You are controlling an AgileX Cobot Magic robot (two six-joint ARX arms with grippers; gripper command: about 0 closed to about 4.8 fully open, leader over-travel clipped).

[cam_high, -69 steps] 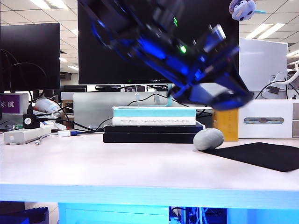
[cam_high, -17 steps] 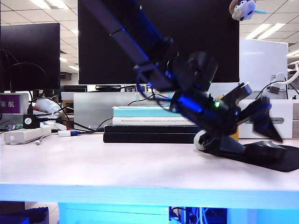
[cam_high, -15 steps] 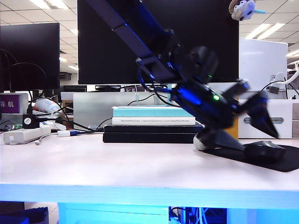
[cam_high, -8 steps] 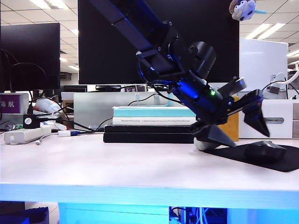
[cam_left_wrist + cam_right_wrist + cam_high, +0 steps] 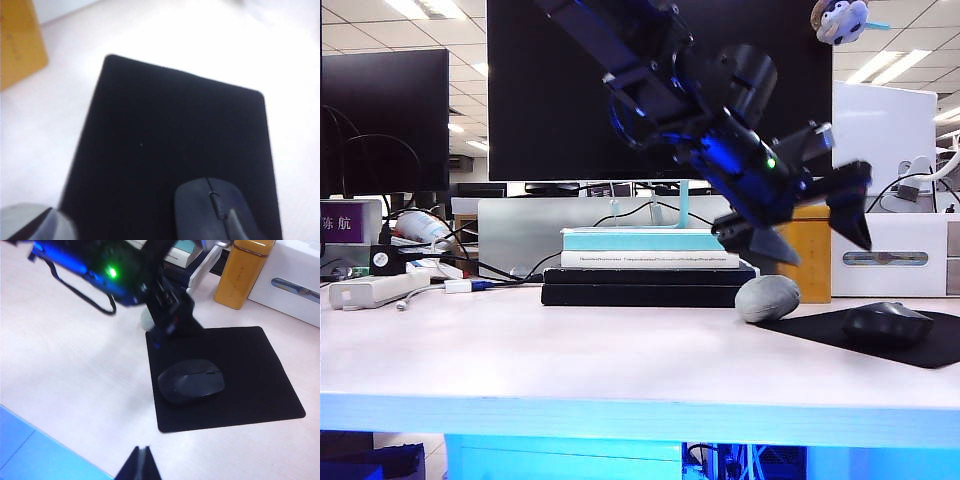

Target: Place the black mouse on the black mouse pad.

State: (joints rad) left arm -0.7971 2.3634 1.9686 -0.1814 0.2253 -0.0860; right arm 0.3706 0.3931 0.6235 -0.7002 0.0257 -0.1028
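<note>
The black mouse [image 5: 191, 380] sits on the black mouse pad [image 5: 250, 360], close to one edge, so any nudge could push it off onto the tabletop [image 5: 520, 350]. The left pincer [image 5: 815, 225] hangs above it, spread wide and empty, and a low swing could clip it or the grey lump [image 5: 767, 297]. The right pincer [image 5: 140, 464] looks pressed together, well clear.

Left arm [image 5: 650, 70] black, blue-lit, green LED, looped black cables; left gripper [image 5: 815, 225] with pointed black fingers
</note>
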